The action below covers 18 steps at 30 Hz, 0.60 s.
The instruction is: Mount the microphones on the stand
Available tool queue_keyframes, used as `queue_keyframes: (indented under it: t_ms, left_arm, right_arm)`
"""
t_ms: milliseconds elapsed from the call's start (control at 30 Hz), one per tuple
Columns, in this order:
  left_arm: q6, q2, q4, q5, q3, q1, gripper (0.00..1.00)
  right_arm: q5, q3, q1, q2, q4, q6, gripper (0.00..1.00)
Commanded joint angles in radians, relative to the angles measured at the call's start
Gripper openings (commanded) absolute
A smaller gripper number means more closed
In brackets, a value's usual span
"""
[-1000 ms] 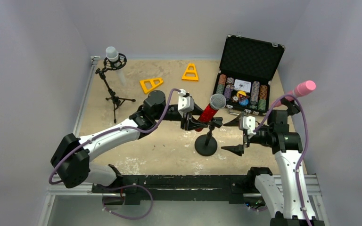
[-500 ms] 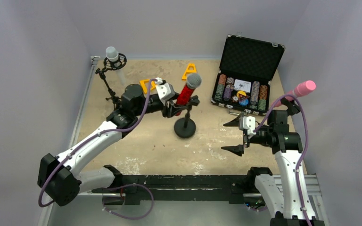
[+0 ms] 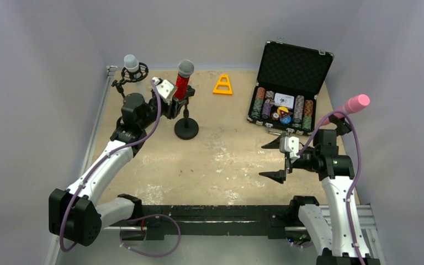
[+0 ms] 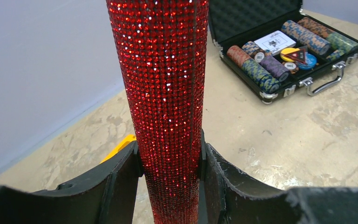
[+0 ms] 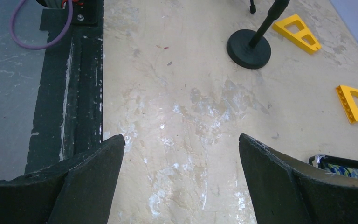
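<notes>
The glittery red microphone (image 3: 182,84) with a silver mesh head stands upright in the clip of a round-base stand (image 3: 186,131) at the back left. My left gripper (image 3: 179,98) is shut on its red body (image 4: 165,93), with a finger pressed against each side. Just to the left, the white microphone (image 3: 131,62) with a grey mesh head sits in a tripod stand (image 3: 123,88). The pink microphone (image 3: 356,102) sits on a holder at the far right. My right gripper (image 3: 276,160) hangs open over bare table (image 5: 182,144) with nothing between its fingers.
An open black case of poker chips (image 3: 287,105) lies at the back right. A yellow triangle (image 3: 223,84) lies at the back centre. The right wrist view shows another yellow piece (image 5: 298,32) beside the round stand base (image 5: 248,48). The black rail (image 3: 210,212) runs along the near edge.
My left arm has swung from the table's centre to the back left, carrying the red microphone and its round-base stand up beside the tripod stand. The right arm has not moved.
</notes>
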Motion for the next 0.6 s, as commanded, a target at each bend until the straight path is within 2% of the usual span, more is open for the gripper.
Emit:
queue_keyframes:
  t_ms: [0, 100, 267, 333, 467, 567]
  left_arm:
    - [-0.009, -0.013, 0.104, -0.075, -0.018, 0.032, 0.09]
    - [-0.032, -0.027, 0.083, -0.093, -0.029, 0.036, 0.15]
    - [-0.083, -0.065, 0.021, -0.107, -0.014, 0.037, 0.51]
    - [-0.100, -0.080, -0.016, -0.111, 0.003, 0.037, 0.62]
    - [-0.139, -0.125, -0.075, -0.139, 0.023, 0.037, 0.77]
    - [-0.178, -0.170, -0.115, -0.168, 0.031, 0.037, 0.83]
  right_arm:
    - [-0.043, 0.036, -0.005, 0.003, -0.014, -0.015, 0.95]
    - [-0.045, 0.037, -0.005, 0.005, -0.014, -0.015, 0.95]
    - [-0.045, 0.037, -0.005, 0.006, -0.019, -0.018, 0.95]
    - [-0.045, 0.037, -0.005, 0.007, -0.019, -0.018, 0.95]
    - [-0.046, 0.039, -0.005, 0.007, -0.022, -0.018, 0.95]
    - [-0.045, 0.038, -0.005, 0.009, -0.022, -0.018, 0.95]
